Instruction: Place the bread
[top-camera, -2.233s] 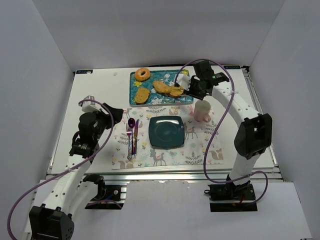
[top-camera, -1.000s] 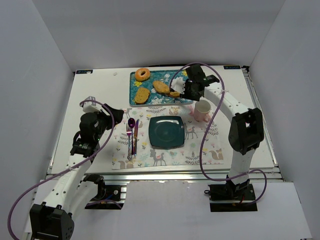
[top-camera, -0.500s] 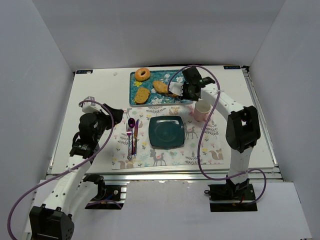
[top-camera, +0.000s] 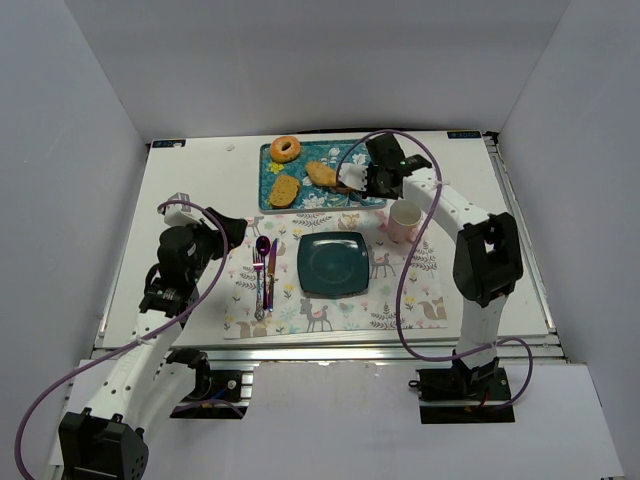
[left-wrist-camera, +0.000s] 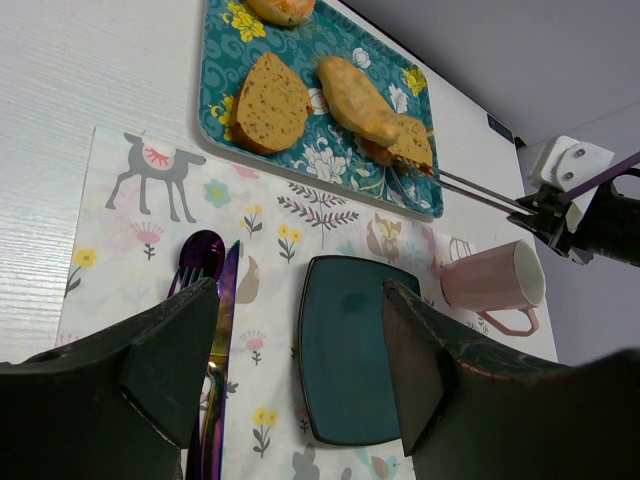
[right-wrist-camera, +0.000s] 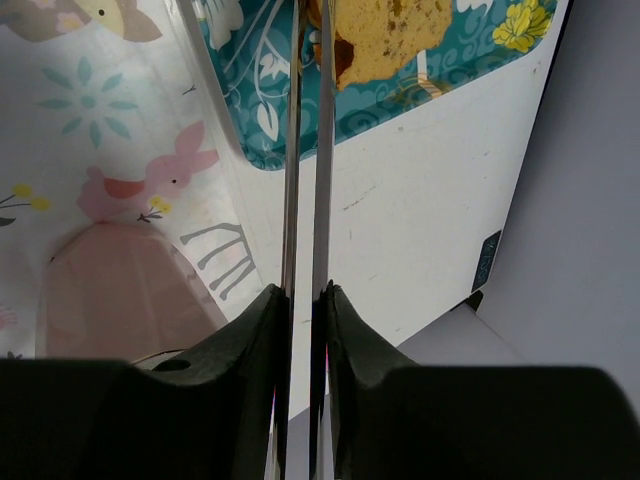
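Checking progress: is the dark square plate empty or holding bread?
Empty. The plate shows only its bare surface; the bread slices all lie on the tray.

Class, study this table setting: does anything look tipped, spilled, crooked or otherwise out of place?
Nothing stands out. The pink mug stands upright on the placemat, the dark plate sits square and bare, the cutlery lies side by side left of it, and the bread is all on the tray. No spills show.

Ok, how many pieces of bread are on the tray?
4, on the teal tray: a bagel in its far-left corner, a left slice nearer, a long roll mid-tray, a right slice beside it.
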